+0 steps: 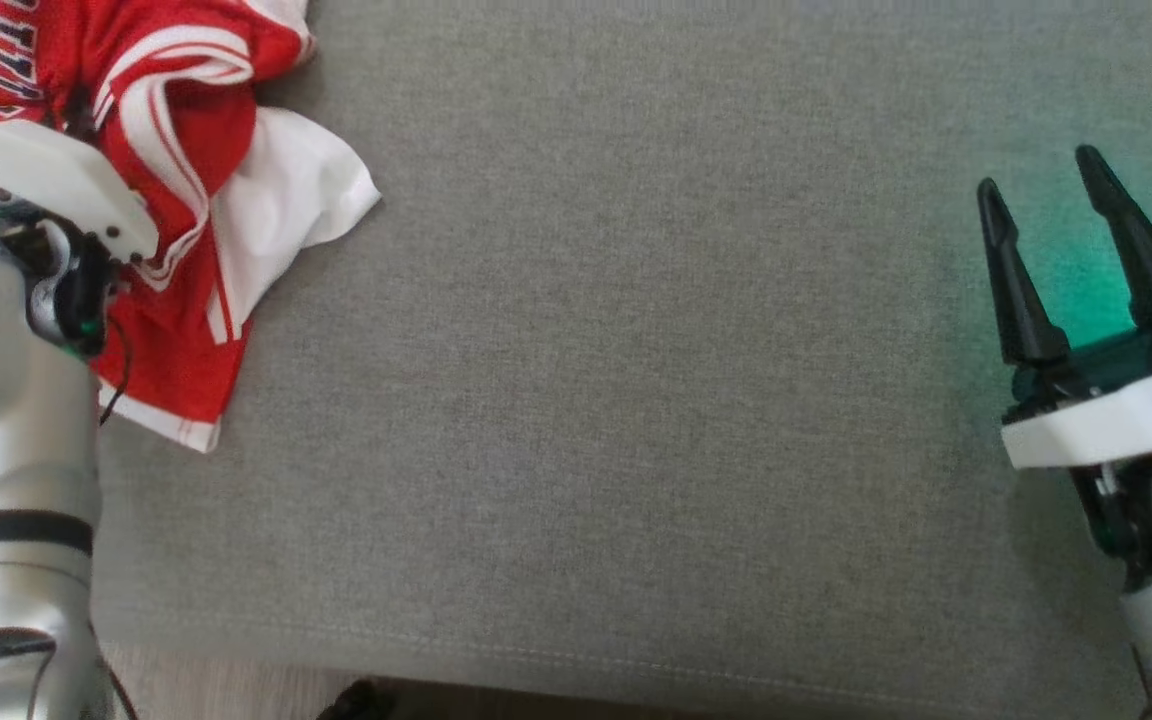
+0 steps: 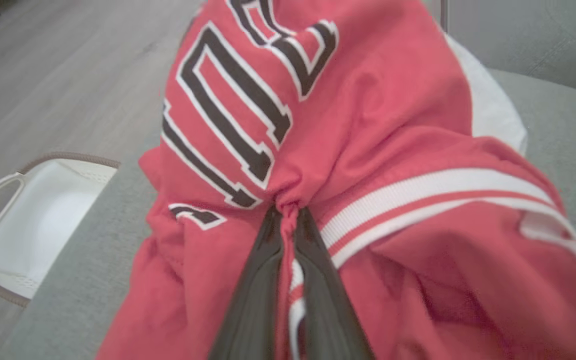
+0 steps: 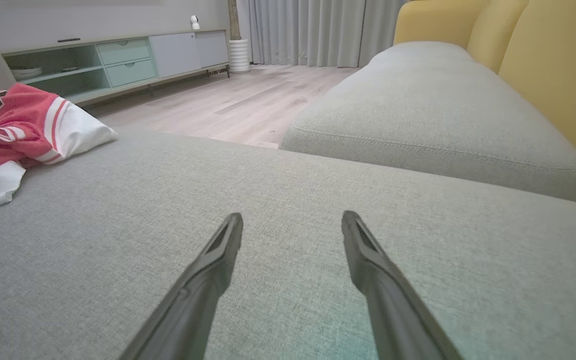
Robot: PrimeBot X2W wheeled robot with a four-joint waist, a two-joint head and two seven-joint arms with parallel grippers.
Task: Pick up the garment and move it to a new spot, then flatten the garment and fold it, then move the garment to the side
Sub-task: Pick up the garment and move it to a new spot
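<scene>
The garment (image 1: 196, 160) is a red jersey with white stripes, white panels and dark lettering, crumpled at the far left of the grey cushion (image 1: 636, 350). In the left wrist view my left gripper (image 2: 288, 212) is shut on a pinched fold of the red garment (image 2: 368, 125), the cloth bunching at the fingertips. In the head view its fingers are hidden behind the pale wrist. My right gripper (image 1: 1041, 185) stands open over bare cushion at the right, far from the cloth. From the right wrist view its spread gripper (image 3: 292, 222) holds nothing and the garment (image 3: 18, 125) lies at the far left.
A white basket with a handle (image 2: 28, 220) sits on the floor beside the cushion's left edge. A second grey seat (image 3: 428, 115) with yellow backrests (image 3: 553, 65) adjoins at the right. Wooden floor (image 3: 228, 105) and a low cabinet (image 3: 108, 60) lie beyond.
</scene>
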